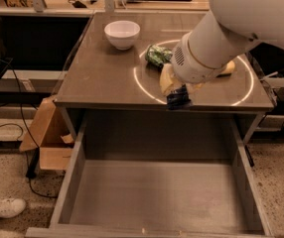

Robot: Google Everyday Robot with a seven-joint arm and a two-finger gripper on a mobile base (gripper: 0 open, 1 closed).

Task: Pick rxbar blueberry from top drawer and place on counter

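My gripper hangs from the big white arm over the front edge of the counter, inside the white ring. Its yellowish fingers are shut on the rxbar blueberry, a dark navy bar that hangs just at the counter's front lip. The top drawer stands pulled out below, and its grey floor is bare.
A white bowl sits at the back of the counter. A green dented can lies just behind the gripper. A yellow sponge is partly hidden by the arm. A cardboard box stands on the floor to the left.
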